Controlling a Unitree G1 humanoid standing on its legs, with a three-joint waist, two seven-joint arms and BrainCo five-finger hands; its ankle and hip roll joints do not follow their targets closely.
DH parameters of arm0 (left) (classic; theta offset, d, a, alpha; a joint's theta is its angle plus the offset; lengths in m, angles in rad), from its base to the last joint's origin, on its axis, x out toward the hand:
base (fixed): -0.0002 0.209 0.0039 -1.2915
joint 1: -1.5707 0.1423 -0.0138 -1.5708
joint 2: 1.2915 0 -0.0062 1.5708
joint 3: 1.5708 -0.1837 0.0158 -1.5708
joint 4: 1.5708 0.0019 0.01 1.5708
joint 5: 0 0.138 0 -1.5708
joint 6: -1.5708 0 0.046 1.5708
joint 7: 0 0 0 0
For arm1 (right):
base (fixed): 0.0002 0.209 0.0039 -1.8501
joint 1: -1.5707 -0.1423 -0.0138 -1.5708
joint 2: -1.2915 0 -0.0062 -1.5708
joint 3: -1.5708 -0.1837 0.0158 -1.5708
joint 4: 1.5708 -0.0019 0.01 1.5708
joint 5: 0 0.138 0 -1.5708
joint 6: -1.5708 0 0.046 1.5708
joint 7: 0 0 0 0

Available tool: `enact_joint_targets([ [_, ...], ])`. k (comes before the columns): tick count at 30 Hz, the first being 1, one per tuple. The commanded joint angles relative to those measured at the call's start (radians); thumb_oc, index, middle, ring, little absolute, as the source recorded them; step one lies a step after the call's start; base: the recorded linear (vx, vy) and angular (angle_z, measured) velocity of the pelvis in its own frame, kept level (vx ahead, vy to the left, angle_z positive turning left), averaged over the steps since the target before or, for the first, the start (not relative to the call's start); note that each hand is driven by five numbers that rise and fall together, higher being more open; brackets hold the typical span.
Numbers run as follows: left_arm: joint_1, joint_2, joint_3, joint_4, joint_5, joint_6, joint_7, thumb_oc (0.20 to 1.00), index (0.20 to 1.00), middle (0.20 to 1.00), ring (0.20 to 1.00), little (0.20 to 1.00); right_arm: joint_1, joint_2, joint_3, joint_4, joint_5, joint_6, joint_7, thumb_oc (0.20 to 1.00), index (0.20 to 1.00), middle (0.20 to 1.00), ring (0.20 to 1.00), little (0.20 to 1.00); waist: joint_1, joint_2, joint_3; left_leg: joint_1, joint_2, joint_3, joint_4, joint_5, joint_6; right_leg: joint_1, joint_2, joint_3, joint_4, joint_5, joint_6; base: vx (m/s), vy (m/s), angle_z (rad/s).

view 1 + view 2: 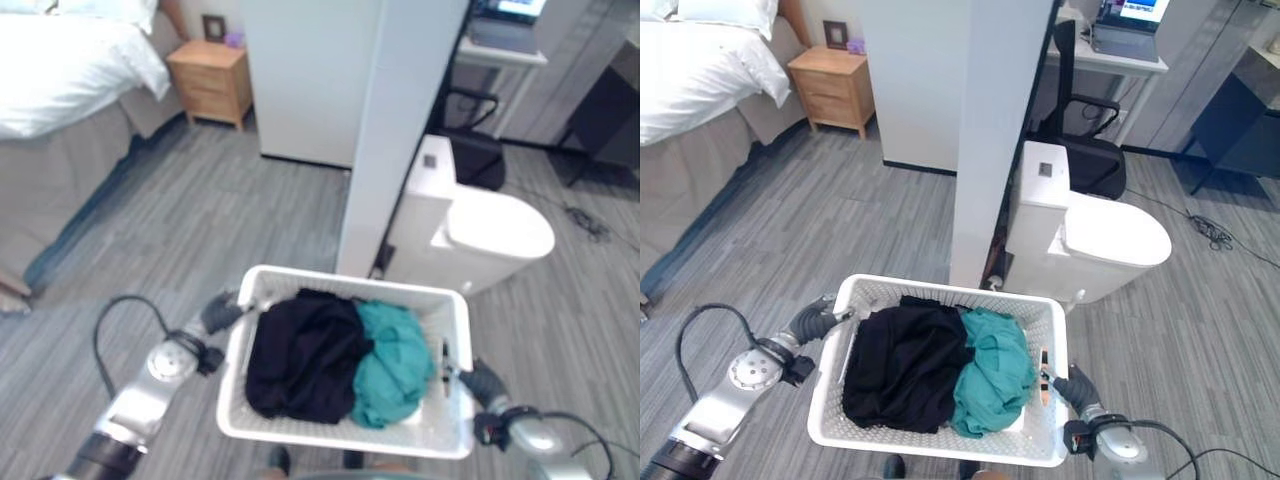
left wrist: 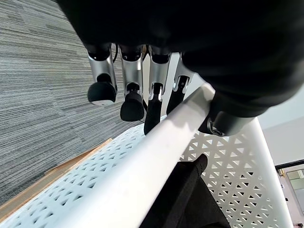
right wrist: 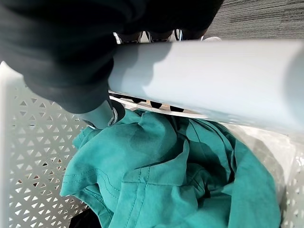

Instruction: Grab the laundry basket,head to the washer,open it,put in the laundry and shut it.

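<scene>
Left eye view shows the laundry basket point(image 1: 345, 415) carried level above the floor point(image 1: 200, 240) — each robot hand curls around one side rim, left robot hand point(image 1: 222, 312) and right robot hand point(image 1: 478, 383), so the black and teal laundry point(image 1: 335, 355) stays inside while walking to the washer point(image 1: 480, 235).

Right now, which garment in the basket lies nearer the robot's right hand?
The teal garment: it fills the white laundry basket's side by the right hand; the black garment lies toward the left hand.
</scene>
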Motion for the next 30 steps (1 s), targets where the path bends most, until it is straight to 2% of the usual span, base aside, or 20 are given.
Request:
enact_joint_targets([
  [1,-0.088,-0.015,0.042,0.017,-0.120,-0.110,-0.050,0.200,0.200,0.200,0.200,0.200,-0.029,-0.010,-0.070,-0.062,0.103,-0.066,0.051,0.200,0.200,0.200,0.200,0.200,0.007,-0.019,-0.005,-0.096,0.037,-0.013,0.189,-0.110,0.012,0.013,-0.033,-0.009,0.052,-0.052,0.057,-0.11,0.054,-0.25],
  [2,-0.099,-0.015,0.038,0.019,-0.120,-0.112,-0.046,0.200,0.200,0.200,0.200,0.200,-0.038,-0.013,-0.069,-0.060,0.103,-0.070,0.045,0.200,0.200,0.200,0.200,0.200,0.010,-0.023,0.009,-0.119,0.028,-0.039,0.219,-0.110,0.005,0.006,-0.038,0.007,0.051,-0.046,0.057,-0.14,0.104,-0.40],
  [3,-0.113,-0.023,0.034,0.025,-0.122,-0.118,-0.036,0.200,0.200,0.200,0.200,0.200,-0.050,-0.020,-0.071,-0.058,0.101,-0.073,0.043,0.200,0.200,0.200,0.200,0.200,0.016,-0.024,0.026,-0.146,0.004,-0.128,0.266,-0.132,-0.004,-0.012,-0.045,0.032,0.053,-0.032,0.059,-0.20,0.237,-0.34],
  [4,-0.120,-0.033,0.029,0.028,-0.119,-0.124,-0.037,0.200,0.200,0.200,0.200,0.200,-0.056,-0.025,-0.076,-0.051,0.095,-0.076,0.047,0.200,0.200,0.200,0.200,0.200,0.007,-0.013,0.028,-0.129,-0.008,-0.193,0.254,-0.157,0.000,-0.032,-0.057,0.053,0.053,-0.016,0.072,-0.14,0.211,-0.26],
  [5,-0.120,-0.034,0.028,0.029,-0.119,-0.125,-0.037,0.200,0.200,0.200,0.200,0.200,-0.056,-0.026,-0.077,-0.051,0.095,-0.076,0.047,0.200,0.200,0.200,0.200,0.200,0.008,-0.012,0.028,-0.128,-0.008,-0.193,0.253,-0.157,0.001,-0.032,-0.057,0.053,0.053,-0.015,0.072,-0.14,0.336,-0.25],
  [6,-0.138,-0.040,0.010,0.031,-0.119,-0.121,-0.042,0.200,0.200,0.200,0.200,0.200,-0.056,-0.022,-0.085,-0.051,0.083,-0.073,0.049,0.200,0.200,0.200,0.200,0.200,-0.017,0.001,0.033,-0.117,-0.005,-0.163,0.249,-0.164,0.012,-0.050,-0.074,0.068,0.066,-0.009,0.080,-0.12,0.304,-0.67],
  [7,-0.144,-0.039,0.007,0.035,-0.119,-0.121,-0.042,0.200,0.200,0.200,0.200,0.200,-0.063,-0.019,-0.080,-0.050,0.076,-0.072,0.051,0.200,0.200,0.200,0.200,0.200,-0.022,0.003,0.034,-0.110,-0.011,-0.144,0.244,-0.173,0.027,-0.066,-0.082,0.083,0.079,-0.002,0.087,-0.21,0.542,-1.03],
  [8,-0.152,-0.036,-0.003,0.046,-0.103,-0.119,-0.055,0.200,0.200,0.200,0.200,0.200,-0.069,-0.005,-0.076,-0.048,0.066,-0.068,0.062,0.200,0.200,0.200,0.200,0.200,-0.025,0.008,0.042,-0.093,-0.038,-0.106,0.230,-0.180,0.058,-0.103,-0.100,0.116,0.131,0.001,0.103,-0.13,0.345,-1.24],
  [11,-0.163,-0.033,-0.014,0.049,-0.103,-0.114,-0.059,0.200,0.200,0.200,0.200,0.200,-0.071,0.001,-0.074,-0.045,0.059,-0.064,0.061,0.200,0.200,0.200,0.200,0.200,-0.023,0.006,0.055,-0.089,-0.046,-0.080,0.227,-0.177,0.070,-0.128,-0.106,0.130,0.177,-0.009,0.111,-0.13,0.216,-1.12],
  [12,-0.177,-0.024,-0.015,0.051,-0.095,-0.110,-0.062,0.200,0.200,0.200,0.200,0.200,-0.086,0.015,-0.054,-0.040,0.039,-0.063,0.064,0.200,0.200,0.200,0.200,0.200,-0.023,0.013,0.079,-0.081,-0.054,-0.042,0.216,-0.174,0.090,-0.176,-0.117,0.105,0.255,-0.008,0.125,-0.34,0.282,-0.70],
  [13,-0.197,-0.019,-0.015,0.061,-0.094,-0.105,-0.062,0.200,0.200,0.200,0.200,0.200,-0.103,0.026,-0.035,-0.025,0.029,-0.067,0.064,0.200,0.200,0.200,0.200,0.200,-0.002,0.031,0.097,-0.090,-0.046,0.015,0.223,-0.161,0.099,-0.199,-0.172,-0.045,0.357,-0.020,0.121,-0.49,0.411,-0.58],
  [14,-0.200,-0.013,-0.005,0.051,-0.100,-0.093,-0.065,0.200,0.200,0.200,0.200,0.200,-0.100,0.033,-0.024,-0.022,0.019,-0.063,0.076,0.200,0.200,0.200,0.200,0.200,0.008,0.048,0.094,-0.102,-0.038,0.057,0.231,-0.149,0.120,-0.169,-0.212,-0.162,0.486,-0.061,0.106,-0.35,0.273,-0.96],
  [15,-0.200,-0.012,-0.004,0.051,-0.100,-0.093,-0.065,0.200,0.200,0.200,0.200,0.200,-0.100,0.033,-0.024,-0.022,0.018,-0.063,0.076,0.200,0.200,0.200,0.200,0.200,0.007,0.047,0.093,-0.105,-0.040,0.057,0.230,-0.145,0.120,-0.172,-0.214,-0.163,0.487,-0.059,0.105,-0.21,0.188,-1.79],
  [18,-0.169,0.001,0.046,0.020,-0.115,-0.082,-0.062,0.200,0.200,0.200,0.200,0.200,-0.110,0.042,-0.004,-0.009,0.001,-0.057,0.096,0.200,0.200,0.200,0.200,0.200,0.029,0.071,0.074,-0.106,-0.024,0.135,0.211,-0.135,0.154,-0.119,-0.246,-0.221,0.668,-0.111,0.094,-0.15,0.144,-1.26],
  [19,-0.134,0.015,0.092,0.009,-0.128,-0.079,-0.057,0.200,0.200,0.200,0.200,0.200,-0.128,0.052,0.015,0.015,-0.009,-0.056,0.102,0.200,0.200,0.200,0.200,0.200,0.072,0.064,0.037,-0.101,-0.030,0.185,0.194,-0.150,0.157,-0.054,-0.289,-0.214,0.706,-0.125,0.117,-0.07,0.060,-1.41],
  [22,-0.082,0.027,0.144,0.003,-0.138,-0.083,-0.059,0.200,0.200,0.200,0.200,0.200,-0.142,0.058,0.036,0.035,-0.020,-0.055,0.110,0.200,0.200,0.200,0.200,0.200,0.136,0.034,-0.017,-0.122,-0.031,0.247,0.179,-0.133,0.146,0.059,-0.333,-0.246,0.563,-0.064,0.139,-0.08,-0.101,-1.73],
  [24,-0.053,0.030,0.172,0.002,-0.146,-0.096,-0.052,0.200,0.200,0.200,0.200,0.200,-0.151,0.060,0.052,0.043,-0.016,-0.056,0.113,0.200,0.200,0.200,0.200,0.200,0.168,0.004,-0.046,-0.150,-0.027,0.283,0.175,-0.114,0.127,0.129,-0.309,-0.249,0.396,-0.050,0.151,-0.12,-0.214,-1.76],
  [25,-0.038,0.032,0.184,0.001,-0.148,-0.099,-0.054,0.200,0.200,0.200,0.200,0.200,-0.146,0.058,0.055,0.040,-0.014,-0.055,0.114,0.200,0.200,0.200,0.200,0.200,0.179,-0.009,-0.055,-0.169,-0.020,0.291,0.174,-0.104,0.115,0.153,-0.291,-0.230,0.306,-0.055,0.158,-0.16,-0.275,-1.48],
  [27,-0.015,0.025,0.201,0.006,-0.165,-0.119,-0.042,0.200,0.200,0.200,0.200,0.200,-0.159,0.050,0.070,0.039,-0.014,-0.059,0.118,0.200,0.200,0.200,0.200,0.200,0.199,-0.015,-0.051,-0.195,0.009,0.302,0.185,-0.083,0.087,0.160,-0.301,-0.224,0.219,-0.034,0.177,-0.21,-0.290,-0.73],
  [30,0.001,0.022,0.215,0.004,-0.182,-0.129,-0.035,0.200,0.200,0.200,0.200,0.200,-0.175,0.039,0.084,0.044,-0.027,-0.062,0.125,0.200,0.200,0.200,0.200,0.200,0.224,-0.028,-0.047,-0.233,0.059,0.272,0.193,-0.045,0.045,0.166,-0.274,-0.232,0.123,-0.052,0.169,-0.18,-0.287,-1.21],
])
